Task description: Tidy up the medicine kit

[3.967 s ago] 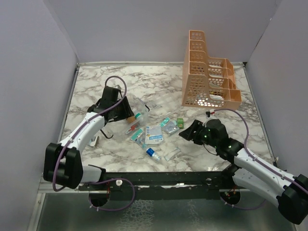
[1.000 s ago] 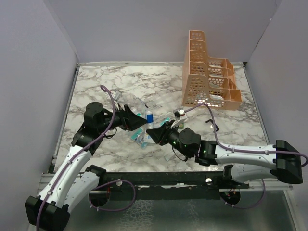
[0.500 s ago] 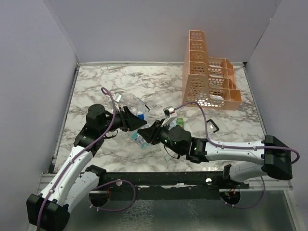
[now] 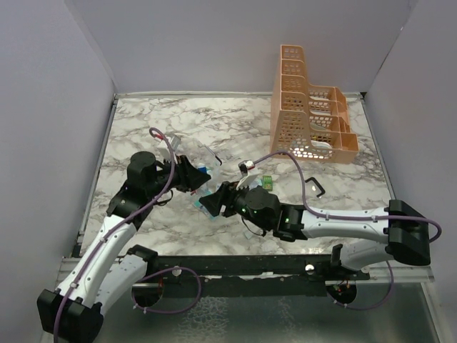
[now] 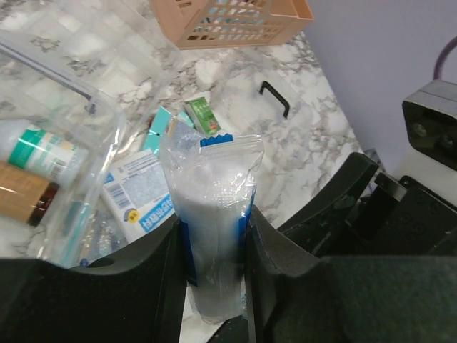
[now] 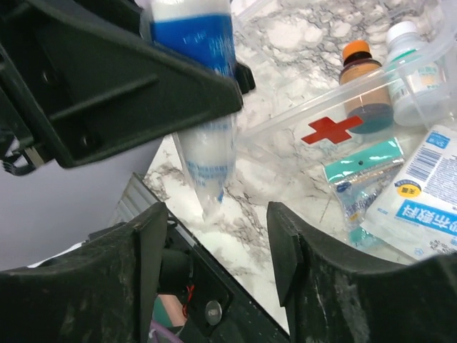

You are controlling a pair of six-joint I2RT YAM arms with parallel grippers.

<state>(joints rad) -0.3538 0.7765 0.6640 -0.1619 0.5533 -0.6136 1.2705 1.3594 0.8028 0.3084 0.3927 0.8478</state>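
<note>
Medicine kit (image 4: 208,158) is lying on the marble tabletop (image 4: 143,121) left of centre, just beyond the left hand (image 4: 194,179). Its clear shell is holding a brown bottle (image 6: 360,93) with an orange cap and a white bottle (image 6: 414,78) with a green label. A red cross is showing on one clear panel, though it is hard to tell whether that panel is the lid or a wall.

The left hand is hovering at the kit's near edge, clamped on a clear pouch (image 5: 212,214) with a blue-and-white item inside. The pouch is standing upright between the fingers (image 5: 143,286).

The right hand (image 4: 213,204) is sitting just nearer than the left one, fingers (image 6: 143,271) standing apart with nothing between them, and the pouch's lower tip is hanging above that gap.

A blue-and-white sachet (image 6: 421,207) and a teal pack (image 6: 360,168) are lying beside the kit. A small green box (image 4: 266,181) and a loose black handle (image 4: 314,187) are lying further right. An orange rack (image 4: 307,114) is standing at the far right corner.
</note>
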